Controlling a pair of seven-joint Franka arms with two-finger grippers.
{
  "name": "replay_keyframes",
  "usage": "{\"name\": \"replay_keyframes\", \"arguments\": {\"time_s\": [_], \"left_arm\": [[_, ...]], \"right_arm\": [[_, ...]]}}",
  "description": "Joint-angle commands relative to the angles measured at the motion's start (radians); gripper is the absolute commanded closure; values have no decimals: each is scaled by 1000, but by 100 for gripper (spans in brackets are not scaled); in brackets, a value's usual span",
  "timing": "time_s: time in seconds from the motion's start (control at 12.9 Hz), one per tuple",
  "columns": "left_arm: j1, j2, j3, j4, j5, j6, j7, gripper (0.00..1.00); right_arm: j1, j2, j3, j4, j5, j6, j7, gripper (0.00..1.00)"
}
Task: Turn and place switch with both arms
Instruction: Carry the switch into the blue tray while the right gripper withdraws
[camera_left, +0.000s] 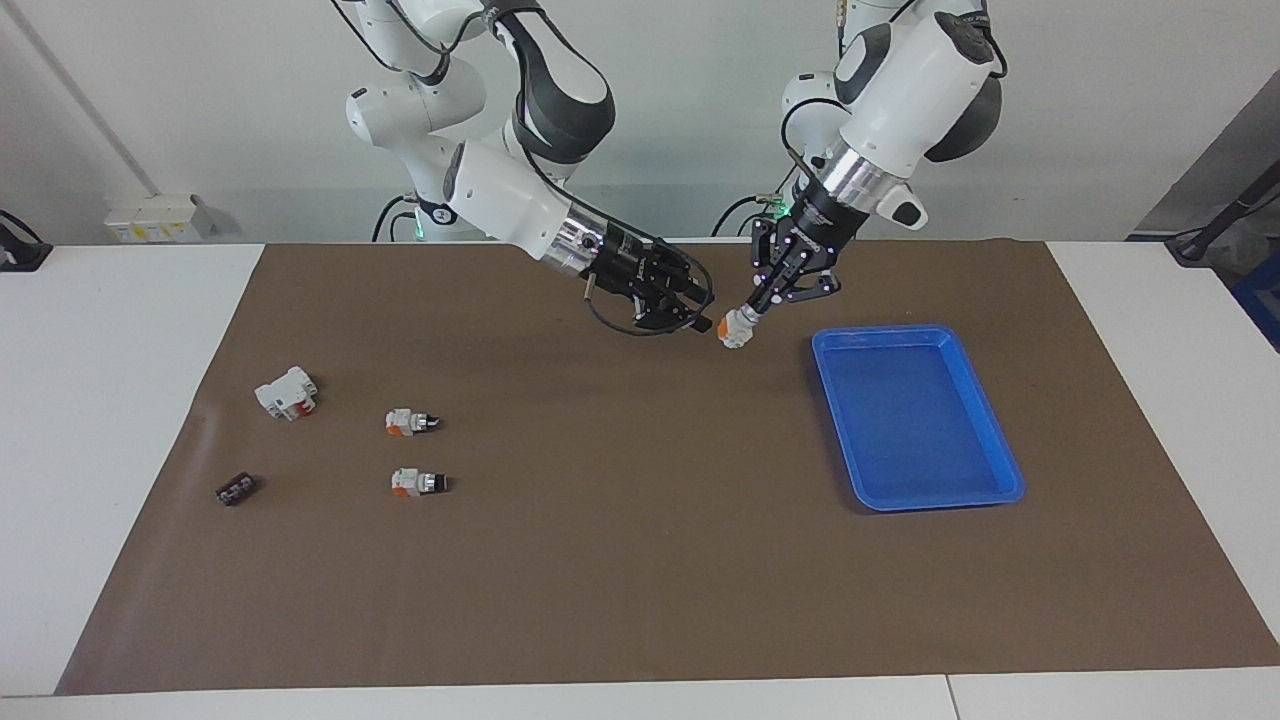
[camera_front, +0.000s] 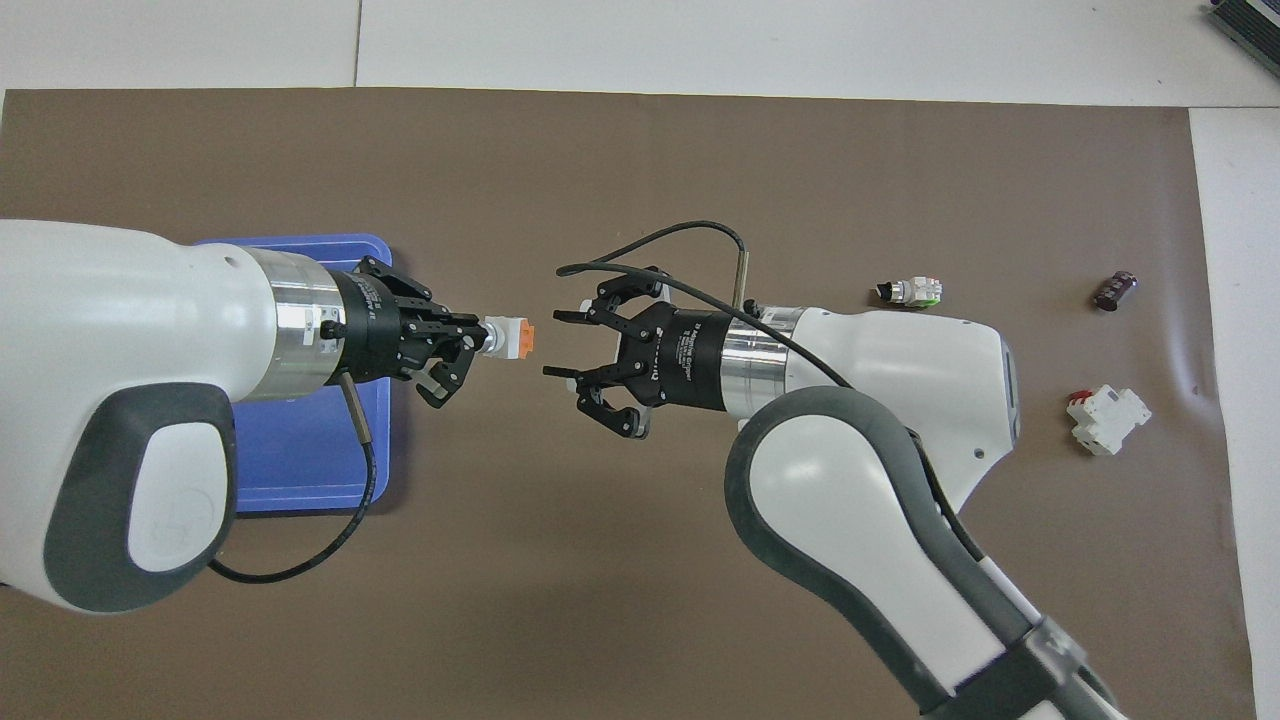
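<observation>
The switch (camera_left: 737, 328) (camera_front: 512, 338) hangs in the air over the brown mat, beside the blue tray (camera_left: 915, 415). Its orange block points away from my left gripper (camera_left: 752, 312) (camera_front: 480, 338), which is shut on its knob end. My right gripper (camera_left: 700, 320) (camera_front: 552, 345) stands open a short gap from the orange end and holds nothing. Two more switches (camera_left: 411, 422) (camera_left: 418, 483) lie on the mat toward the right arm's end. The overhead view shows only one of these switches (camera_front: 910, 291).
A larger white block with a red part (camera_left: 286, 392) (camera_front: 1108, 420) and a tiny black piece (camera_left: 235, 489) (camera_front: 1116, 289) lie near the mat's edge at the right arm's end. In the overhead view my left arm covers the left side of the tray's rim (camera_front: 300, 243).
</observation>
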Motion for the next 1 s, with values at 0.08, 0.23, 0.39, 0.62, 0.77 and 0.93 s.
{"name": "replay_keyframes", "arguments": {"time_s": [0.08,0.23,0.39,0.62,0.77,0.93], "left_arm": [[7,-12,-3,-18,87,15,27,100],[9,-15,-3,-22,112,7,166,100],[48,-19,-3,-26,112,-25,382,100],[93,-24,-3,-26,176,-89,684,100],[124,-32,-3,-27,204,-151,958,100],[144,-50,-3,-54,282,-175,1204,100]], "right_arm": [[-26,-58,-4,-44,-113,-12,17,0],[-77,-72,-3,-44,-314,-28,14,0],[-108,-82,-4,-44,-600,-51,6,0],[-152,-85,-3,-44,-931,-83,-173,0],[-201,-85,-3,-38,-1061,-118,-335,0],[-267,-92,-3,-32,-1105,-165,-508,0]]}}
